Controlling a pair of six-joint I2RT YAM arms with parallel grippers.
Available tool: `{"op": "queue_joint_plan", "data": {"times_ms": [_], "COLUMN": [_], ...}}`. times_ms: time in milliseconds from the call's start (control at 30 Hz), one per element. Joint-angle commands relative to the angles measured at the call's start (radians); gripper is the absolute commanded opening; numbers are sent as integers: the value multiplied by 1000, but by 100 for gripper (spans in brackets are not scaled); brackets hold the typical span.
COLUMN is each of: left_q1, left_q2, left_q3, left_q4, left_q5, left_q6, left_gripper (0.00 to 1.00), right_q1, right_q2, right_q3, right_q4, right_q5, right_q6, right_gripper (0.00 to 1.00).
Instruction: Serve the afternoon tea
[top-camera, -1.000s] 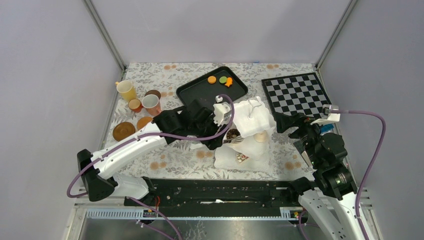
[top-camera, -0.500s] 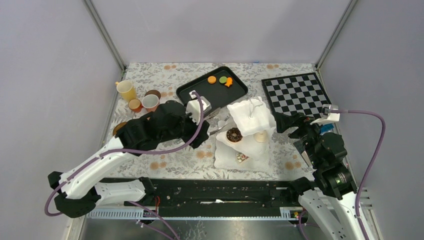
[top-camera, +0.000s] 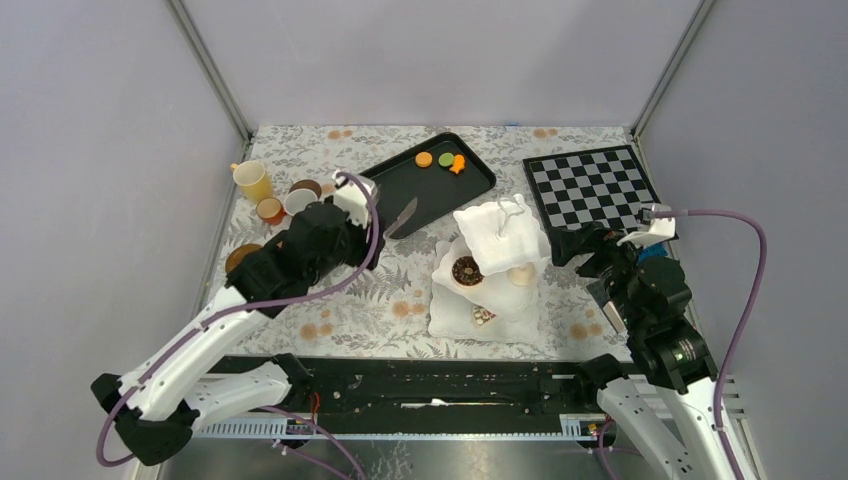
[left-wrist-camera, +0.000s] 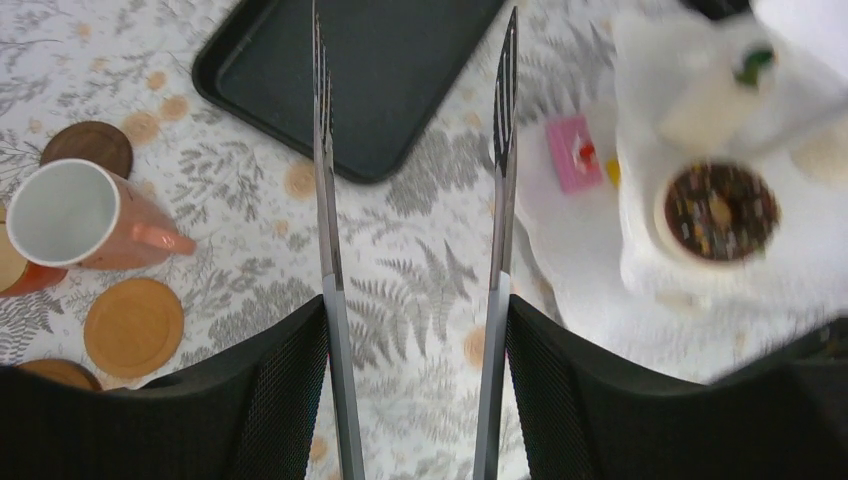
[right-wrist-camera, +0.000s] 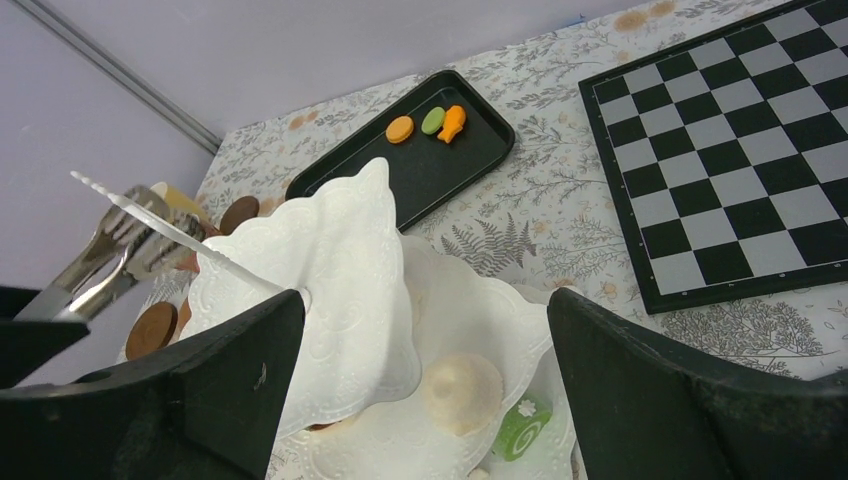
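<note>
The afternoon tea stand (top-camera: 497, 232), white and wavy-edged, sits right of centre on the leaf-patterned table (top-camera: 370, 310), with a chocolate doughnut (top-camera: 467, 270) and a cream dome cake (top-camera: 520, 275) on its middle tier. From overhead we see the left arm reaching across the cloth, the silver tongs (top-camera: 400, 217) pointing at the near edge of the black tray (top-camera: 400, 185), well apart from the stand's left side.

The left wrist view gives us what the overhead hides. The left gripper (left-wrist-camera: 415, 310) clamps the tongs by their two arms. The blades stand apart with nothing between them. A pink cake (left-wrist-camera: 573, 165) lies on the bottom tier, just right of the right-hand blade. Left of the tongs we see a pink-sided cup (left-wrist-camera: 70, 215), a dark saucer (left-wrist-camera: 86, 148) and a tan saucer (left-wrist-camera: 133, 326).

The right wrist view adds a green roll cake (right-wrist-camera: 525, 425) beside the dome, which is not visible from above. At the tray's far end an orange macaron (right-wrist-camera: 399, 129), a green macaron (right-wrist-camera: 432, 121) and an orange fish-shaped cake (right-wrist-camera: 452, 123) lie in a row, far beyond the tongs' tips.

The right gripper (top-camera: 558, 247) hovers just beside the stand's right edge, jaws spread wide and holding nothing. A yellow cup (top-camera: 252, 180) stands at the far left, a chessboard (top-camera: 590, 185) at the far right.
</note>
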Motion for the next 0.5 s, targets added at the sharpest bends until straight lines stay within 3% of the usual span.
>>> {"op": "queue_joint_plan", "data": {"times_ms": [0, 100, 267, 467], "left_q1": [113, 223, 290, 354], "left_q2": [137, 294, 608, 937], "left_q3": [28, 89, 260, 504], "left_q4": [320, 432, 503, 453], "left_q5": [-23, 101, 188, 273], "left_q6": [-116, -191, -179, -179], "left_gripper": [64, 63, 64, 63], "right_q1": [5, 5, 5, 5], "right_q2": [24, 26, 39, 64], "right_q3": [47, 39, 39, 26], "right_q4": [-28, -44, -56, -25], "right_q5": [12, 43, 121, 170], "right_q6": [12, 42, 71, 84], "right_gripper": [98, 98, 98, 98]}}
